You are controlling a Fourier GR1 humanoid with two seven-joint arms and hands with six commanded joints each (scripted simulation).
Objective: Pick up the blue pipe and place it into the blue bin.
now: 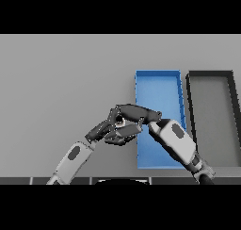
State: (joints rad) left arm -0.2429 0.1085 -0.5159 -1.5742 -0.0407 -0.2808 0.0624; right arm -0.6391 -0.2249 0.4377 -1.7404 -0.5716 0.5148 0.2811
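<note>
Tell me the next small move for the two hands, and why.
Probably carry the right hand rightward over the blue bin. Both hands meet just left of the bin's left wall, the left hand beside the right; a small pale thing shows between them, but I cannot tell whether it is the pipe. The dark bin lies just right of the blue one.
</note>
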